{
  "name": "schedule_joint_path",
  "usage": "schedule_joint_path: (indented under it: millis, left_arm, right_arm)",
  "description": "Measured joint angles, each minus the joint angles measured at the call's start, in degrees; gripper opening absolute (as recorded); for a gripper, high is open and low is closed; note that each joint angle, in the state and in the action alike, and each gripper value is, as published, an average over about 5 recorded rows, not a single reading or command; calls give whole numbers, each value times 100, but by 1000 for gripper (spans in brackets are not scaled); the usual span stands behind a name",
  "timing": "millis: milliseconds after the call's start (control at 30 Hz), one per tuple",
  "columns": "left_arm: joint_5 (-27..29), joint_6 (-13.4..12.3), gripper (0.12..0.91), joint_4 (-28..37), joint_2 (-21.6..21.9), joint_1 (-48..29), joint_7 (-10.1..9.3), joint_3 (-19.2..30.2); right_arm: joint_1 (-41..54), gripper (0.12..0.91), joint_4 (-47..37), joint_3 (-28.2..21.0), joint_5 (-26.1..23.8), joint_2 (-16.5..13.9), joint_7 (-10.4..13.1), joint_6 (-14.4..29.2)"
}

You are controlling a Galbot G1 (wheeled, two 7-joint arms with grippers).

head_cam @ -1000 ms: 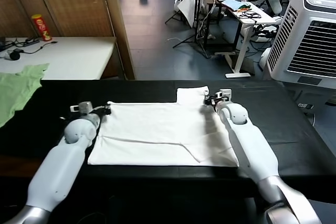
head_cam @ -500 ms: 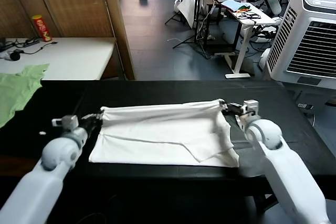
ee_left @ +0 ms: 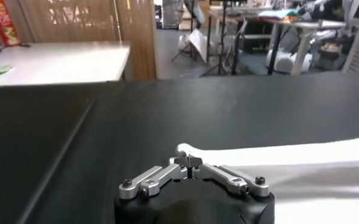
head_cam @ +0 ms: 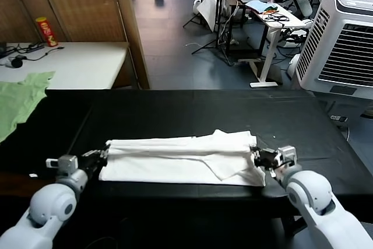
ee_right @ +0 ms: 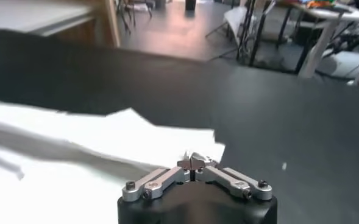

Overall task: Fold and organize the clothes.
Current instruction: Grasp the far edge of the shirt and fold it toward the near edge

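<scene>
Pincers are both closed on the shirt (head_cam: 180,158): the left pincer (head_cam: 100,155) pinches one end of its raised edge, the right pincer (head_cam: 260,157) the other, with cloth caught at the fingertips in each wrist view. The shirt lies across the black desk (head_cam: 175,109), its far half carried over toward the near hem, so the step in hand looks like the fold of far edge onto near edge. Next, I judge, both pincers must lower that edge evenly along the near hem and let go together, or the layers will skew. No print shows on the shirt. A red can (head_cam: 45,30) on the side desk (head_cam: 87,62) bears writing too small to read.
</scene>
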Motion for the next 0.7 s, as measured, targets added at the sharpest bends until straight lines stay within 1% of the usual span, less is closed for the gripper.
schedule_joint_path:
  millis: [133, 233, 300, 333, 400, 433, 467, 500, 600, 633, 667, 700]
  left_arm:
    - [29, 6, 127, 71, -2, 15, 7, -6]
    - [47, 59, 127, 89, -1, 16, -2, -6]
    - [77, 115, 127, 71, 2, 30, -10, -10]
    - [92, 143, 129, 53, 6, 44, -15, -16]
    - [109, 202, 164, -7, 19, 92, -24, -47]
    - [110, 236, 197, -44, 26, 123, -29, -71]
    - [109, 271, 248, -86, 33, 158, -34, -100]
    - [105, 304, 296, -134, 39, 199, -37, -136]
    - [56, 376, 463, -306, 51, 350, -34, -255]
    - [22, 390, 514, -370, 51, 408, -30, -299]
    - [-17, 399, 581, -434, 47, 462, -27, -344]
    - [-53, 401, 631, -491, 37, 507, -28, -385]
  right_arm:
    - [-115, 122, 81, 25, 1, 28, -19, -8]
    - [-207, 129, 169, 84, 11, 38, -60, -10]
    - [-279, 176, 242, 147, 22, 43, -71, -13]
    - [-319, 216, 282, 189, 32, 44, -74, -14]
    - [-404, 322, 367, 290, 71, 43, -74, -14]
    - [-449, 373, 410, 352, 101, 40, -73, -14]
    - [-490, 440, 450, 419, 139, 36, -72, -14]
    - [-525, 490, 486, 492, 186, 32, -68, -14]
    - [-570, 656, 543, 735, 348, 33, -25, -14]
    - [-562, 697, 543, 808, 394, 42, 11, -11]
    - [-542, 740, 529, 869, 424, 59, 58, 6]
    - [-511, 767, 505, 913, 428, 80, 105, 34]
